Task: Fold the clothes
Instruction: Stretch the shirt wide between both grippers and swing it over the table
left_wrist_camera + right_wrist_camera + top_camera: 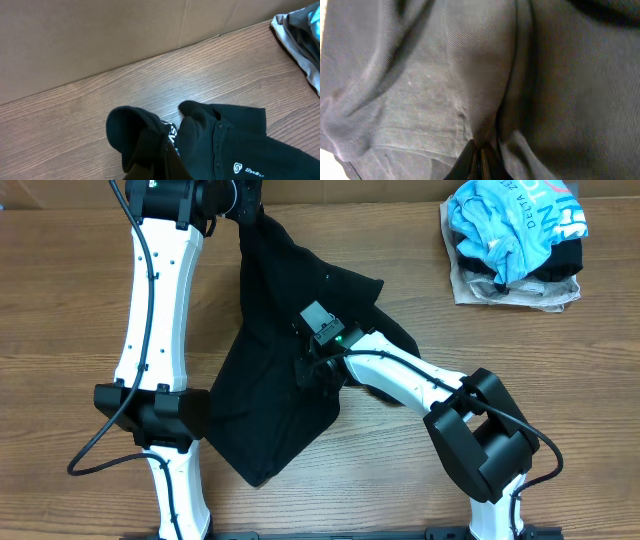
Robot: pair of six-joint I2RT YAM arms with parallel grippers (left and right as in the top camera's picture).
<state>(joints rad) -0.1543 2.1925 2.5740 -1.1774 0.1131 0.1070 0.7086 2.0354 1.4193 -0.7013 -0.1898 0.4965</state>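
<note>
1. The shirt [270,380] lies in the middle of the tabletop [60,310] as a rumpled, uneven shape. It is narrow at the far end and wider toward the near edge.
2. The left gripper [238,202] is at the far end of the shirt. Cloth hides its fingers in the left wrist view, but from overhead the fabric is drawn up into a narrow neck right at it, so it reads as closed on the shirt's far end.
3. The right gripper [315,368] is down on the middle of the shirt. In its wrist view the fingers [479,161] are nearly together, with creases of cloth running into them, so it is pinching a ridge of the shirt.
4. The left wrist view shows the buttoned collar opening and the white logo [238,167] facing up, so the front is uppermost at that end.
5. Done so far, by my judgement: very little. No clean fold line or squared edge shows, and the sleeves cannot be picked out in the bunched cloth.
6. Left to do: pull the shirt flat, bring the sleeves in, fold the body over, and leave a compact stack.
7. A pile [515,240] of other garments sits at the far right corner, well apart from the shirt.
</note>
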